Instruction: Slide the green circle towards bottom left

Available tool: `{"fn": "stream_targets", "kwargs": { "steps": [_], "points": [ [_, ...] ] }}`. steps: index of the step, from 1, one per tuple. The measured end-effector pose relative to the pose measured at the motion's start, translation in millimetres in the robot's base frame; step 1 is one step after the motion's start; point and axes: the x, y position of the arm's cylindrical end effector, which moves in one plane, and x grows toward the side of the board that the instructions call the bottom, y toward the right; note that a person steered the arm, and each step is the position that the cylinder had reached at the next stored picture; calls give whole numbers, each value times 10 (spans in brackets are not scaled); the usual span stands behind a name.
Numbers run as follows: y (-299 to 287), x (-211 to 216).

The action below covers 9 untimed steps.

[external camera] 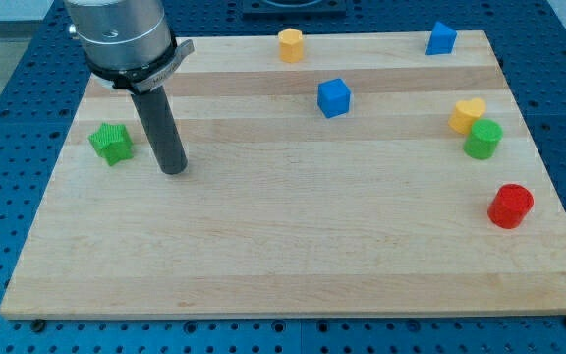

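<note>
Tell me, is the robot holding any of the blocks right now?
No, nothing is held. My tip is a bare rod end resting on the board, just to the view's right of the green star, not touching it.

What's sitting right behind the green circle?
The yellow heart-like block touches the green circle on its upper-left side. The contact edge is hidden by the circle. My tip is far left.

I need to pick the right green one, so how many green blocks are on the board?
2. A green star at the view's left, just left of my tip; a green circle at the right, touching a yellow block.
</note>
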Motion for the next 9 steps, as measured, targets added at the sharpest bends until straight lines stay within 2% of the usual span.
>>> {"fn": "stream_targets", "kwargs": {
  "steps": [3, 4, 6, 7, 8, 9],
  "points": [
    [1154, 1],
    [1953, 7],
    [3553, 280],
    [4259, 245],
    [4625, -12],
    [4228, -150]
  ]
}}
